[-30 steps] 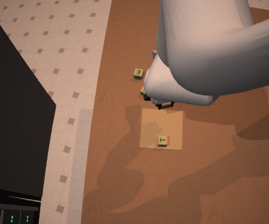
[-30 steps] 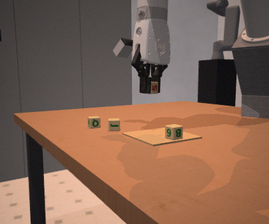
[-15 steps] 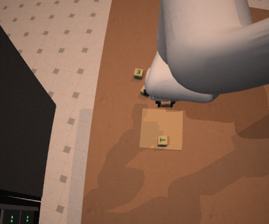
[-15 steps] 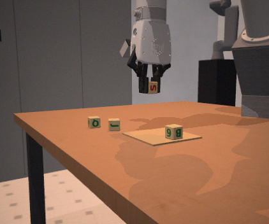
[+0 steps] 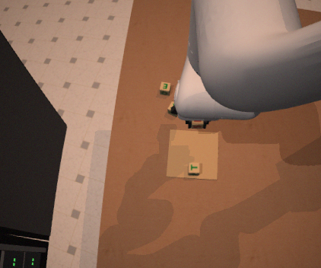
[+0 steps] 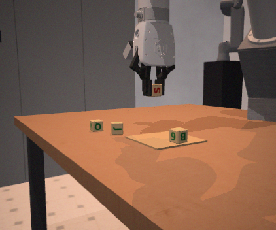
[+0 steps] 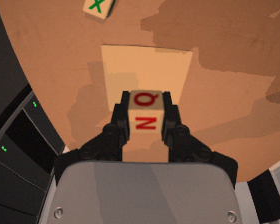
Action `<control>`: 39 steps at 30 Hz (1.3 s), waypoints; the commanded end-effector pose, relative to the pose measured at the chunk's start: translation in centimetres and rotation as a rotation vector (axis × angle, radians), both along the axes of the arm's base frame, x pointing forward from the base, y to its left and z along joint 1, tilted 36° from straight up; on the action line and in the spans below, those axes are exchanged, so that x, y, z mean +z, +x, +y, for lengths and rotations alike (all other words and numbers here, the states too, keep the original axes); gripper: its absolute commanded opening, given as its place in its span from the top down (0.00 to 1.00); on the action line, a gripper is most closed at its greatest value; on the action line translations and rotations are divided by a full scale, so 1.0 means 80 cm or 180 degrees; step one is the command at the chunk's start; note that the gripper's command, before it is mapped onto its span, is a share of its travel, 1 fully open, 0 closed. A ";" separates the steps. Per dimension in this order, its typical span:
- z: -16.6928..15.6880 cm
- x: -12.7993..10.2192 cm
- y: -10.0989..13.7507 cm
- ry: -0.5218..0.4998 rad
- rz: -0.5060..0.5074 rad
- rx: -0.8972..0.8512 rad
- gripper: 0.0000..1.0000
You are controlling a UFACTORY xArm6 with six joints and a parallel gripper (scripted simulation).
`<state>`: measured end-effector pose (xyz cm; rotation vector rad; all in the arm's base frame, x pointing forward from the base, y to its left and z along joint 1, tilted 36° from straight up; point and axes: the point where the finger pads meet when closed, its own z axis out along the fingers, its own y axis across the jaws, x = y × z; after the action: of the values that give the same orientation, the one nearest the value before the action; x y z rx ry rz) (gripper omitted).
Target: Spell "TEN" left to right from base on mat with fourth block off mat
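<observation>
My gripper (image 6: 152,89) is shut on a block with red letters (image 7: 147,123) and holds it high above the table. In the wrist view this block shows an N towards the camera. It hangs over the table near one edge of the tan mat (image 5: 192,154). A block with a green T on top (image 5: 194,167) lies on the mat near the opposite edge; it also shows in the exterior view (image 6: 178,135). A block with a green E on top (image 5: 165,87) lies off the mat. Another block (image 5: 170,108) lies off the mat, half hidden by the arm. The wrist view shows a block with a green X on top (image 7: 98,3) off the mat.
The arm's white body (image 5: 249,57) hides much of the table in the top view. The two off-mat blocks (image 6: 96,125) (image 6: 116,127) lie close together beside the mat (image 6: 166,140). The table's edge runs along the tiled floor.
</observation>
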<state>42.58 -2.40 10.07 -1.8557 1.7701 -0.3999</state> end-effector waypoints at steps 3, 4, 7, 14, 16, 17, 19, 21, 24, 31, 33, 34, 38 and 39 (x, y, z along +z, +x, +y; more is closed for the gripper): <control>0.001 -0.006 0.005 0.0000 0.0000 0.0000 0.73; 0.001 -0.006 0.005 0.0000 0.0000 0.0000 0.73; 0.003 -0.013 0.010 0.0000 0.0000 -0.0001 0.73; 0.009 -0.041 0.030 0.0000 0.0000 -0.0001 0.73; 0.011 -0.051 0.037 0.0000 0.0000 -0.0001 0.73; 0.012 -0.056 0.041 0.0000 0.0000 -0.0001 0.73; 0.014 -0.066 0.048 0.0000 0.0000 -0.0001 0.73; 0.014 -0.066 0.048 0.0000 0.0000 -0.0001 0.73; 0.017 -0.079 0.057 0.0000 0.0000 -0.0001 0.73; 0.020 -0.093 0.067 0.0000 0.0000 -0.0001 0.73; 0.020 -0.093 0.067 0.0000 0.0000 -0.0001 0.73; 0.020 -0.093 0.067 0.0000 0.0000 -0.0001 0.73; 0.020 -0.093 0.067 0.0000 0.0000 -0.0001 0.73; 0.020 -0.093 0.067 0.0000 0.0000 -0.0001 0.73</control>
<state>47.81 -0.77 2.63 -1.8595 1.7727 -0.3904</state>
